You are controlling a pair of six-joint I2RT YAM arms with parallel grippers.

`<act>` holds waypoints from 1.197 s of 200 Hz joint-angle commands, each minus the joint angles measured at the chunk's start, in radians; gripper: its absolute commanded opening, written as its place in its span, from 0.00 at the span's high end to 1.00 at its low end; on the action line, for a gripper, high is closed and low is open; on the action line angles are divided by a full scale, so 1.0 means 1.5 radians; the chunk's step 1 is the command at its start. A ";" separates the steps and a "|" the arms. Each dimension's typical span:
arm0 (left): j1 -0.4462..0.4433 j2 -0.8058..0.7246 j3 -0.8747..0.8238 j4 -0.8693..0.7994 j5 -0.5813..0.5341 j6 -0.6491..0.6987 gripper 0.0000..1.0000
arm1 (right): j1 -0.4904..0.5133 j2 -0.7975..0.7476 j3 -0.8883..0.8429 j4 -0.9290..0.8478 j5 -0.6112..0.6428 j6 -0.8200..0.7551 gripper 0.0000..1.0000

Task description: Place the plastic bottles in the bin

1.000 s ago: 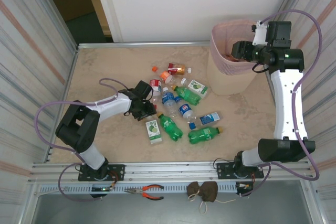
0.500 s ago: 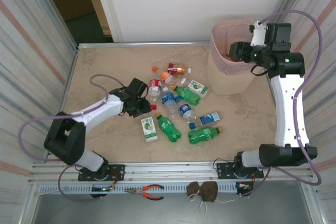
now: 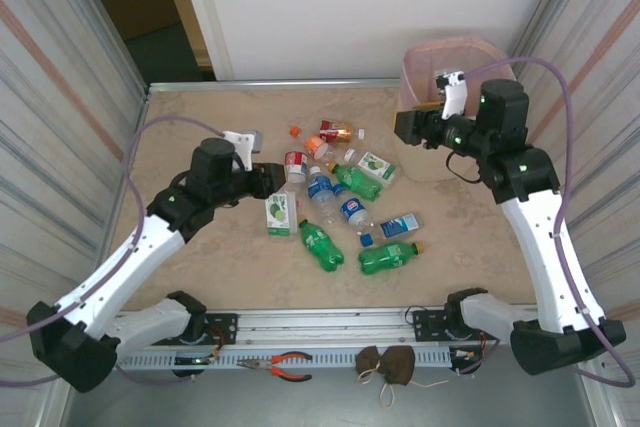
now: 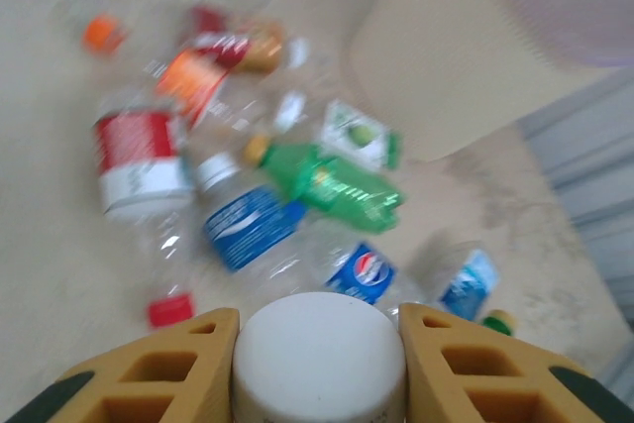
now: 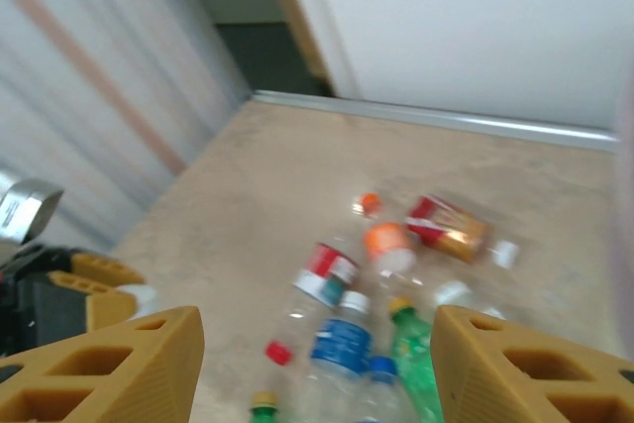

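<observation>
Several plastic bottles [image 3: 340,202] lie in a pile mid-table: green ones [image 3: 322,245], a blue-labelled one [image 4: 248,225], a red-labelled one [image 4: 139,151] and a brown one [image 5: 451,230]. My left gripper [image 3: 262,182] is lifted at the pile's left side. It is shut on the white round end [image 4: 319,359] of a bottle with a green-and-white label [image 3: 279,214]. The pale pink bin [image 3: 450,57] stands at the back right. My right gripper [image 3: 405,125] hangs open and empty beside the bin's left wall, its fingers [image 5: 129,354] wide apart above the pile.
A red cap [image 4: 170,309] and an orange cap [image 3: 294,131] sit on bottles in the pile. Striped curtains close in both sides. Orange pliers [image 3: 285,365] and a brown pouch [image 3: 385,365] rest on the front rail.
My left arm has risen and swung up-left, carrying the green-and-white labelled bottle off the table. My right gripper has moved from over the bin to its left side, towards the pile.
</observation>
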 commanded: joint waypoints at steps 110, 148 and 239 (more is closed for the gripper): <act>0.005 -0.014 0.132 0.211 0.251 0.160 0.73 | 0.356 0.000 -0.151 0.294 0.092 -0.045 0.24; 0.005 -0.007 0.145 0.173 0.192 0.159 0.75 | 0.420 0.038 -0.164 0.338 0.184 -0.038 0.24; 0.005 -0.010 0.138 0.171 0.162 0.153 0.74 | 0.438 0.095 -0.156 0.358 0.218 -0.021 0.43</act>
